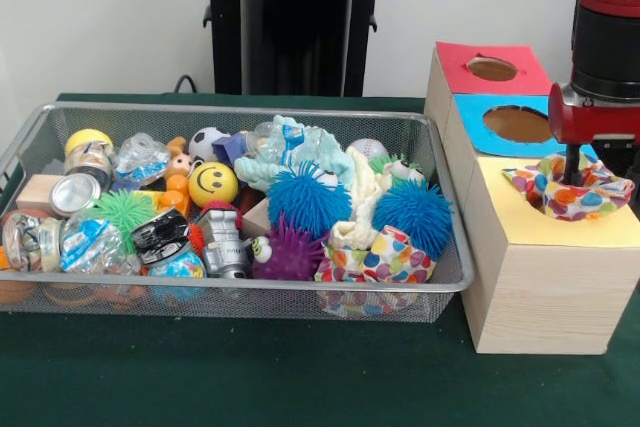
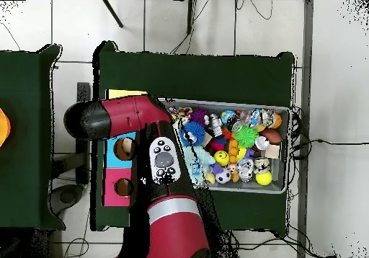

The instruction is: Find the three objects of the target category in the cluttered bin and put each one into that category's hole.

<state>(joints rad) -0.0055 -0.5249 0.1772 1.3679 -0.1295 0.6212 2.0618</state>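
Green-covered bench against a pale wall, carrying the bin (image 1: 440,282) and, just beside it, a pale wooden box (image 1: 540,297). Tool (image 1: 572,169) down in the yellow-surround hole (image 1: 565,205), seemingly pushing a polka-dot cloth (image 1: 570,192) through; open or closed, cannot tell, cloth bunched over the rim hiding it. Another polka-dot cloth (image 1: 385,259) inside the bin at the corner nearest the box, hemmed by blue spiky balls (image 1: 410,212) and a cream cloth (image 1: 362,209).

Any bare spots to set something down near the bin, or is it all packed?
The green table is bare in front of the bin and the wooden box. The yellow box top has a free strip beside the polka-dot cloth in its hole. Inside the bin it is packed edge to edge.
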